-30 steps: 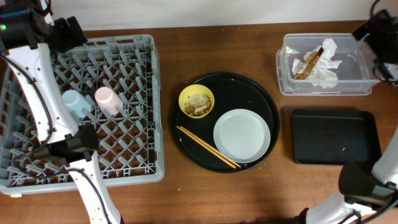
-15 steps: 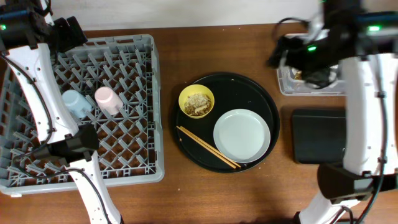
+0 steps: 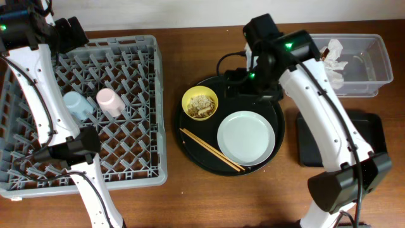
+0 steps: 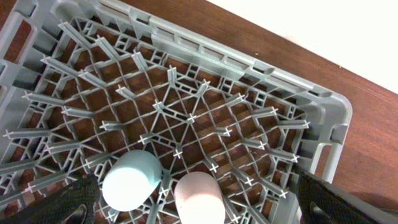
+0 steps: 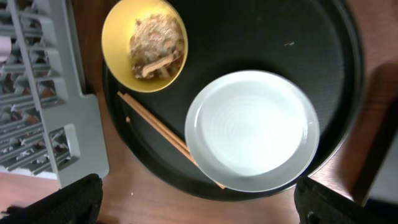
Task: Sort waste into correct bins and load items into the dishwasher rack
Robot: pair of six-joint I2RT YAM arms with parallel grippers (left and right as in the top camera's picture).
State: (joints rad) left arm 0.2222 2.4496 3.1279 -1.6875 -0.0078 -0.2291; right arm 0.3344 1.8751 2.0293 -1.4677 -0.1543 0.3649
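The grey dishwasher rack (image 3: pixel 136 155) holds a light-blue cup (image 3: pixel 76 104) and a pink cup (image 3: pixel 109 101), both also in the left wrist view (image 4: pixel 132 180) (image 4: pixel 199 196). My left gripper (image 3: pixel 66 35) hangs open and empty over the rack's far side (image 4: pixel 193 202). A yellow bowl (image 3: pixel 200 102) with beige food scraps (image 5: pixel 154 45), a pale grey plate (image 3: pixel 246 137) and wooden chopsticks (image 3: pixel 212 150) lie on a round black tray (image 3: pixel 266 95). My right gripper (image 3: pixel 250 79) is open and empty above them (image 5: pixel 199 205). The clear tub (image 3: pixel 364 66) holds the white napkin (image 3: pixel 335 58); the wrapper is hidden behind my right arm.
The shallow black rectangular tray (image 3: pixel 373 136) lies at the right, partly covered by my right arm. The rack's corner (image 5: pixel 68 143) sits close to the round tray's left edge. Bare wooden table (image 3: pixel 253 196) runs along the front.
My right arm has swung from the far right edge leftward, past the clear tub, to above the round black tray. The left arm and all objects have not moved.
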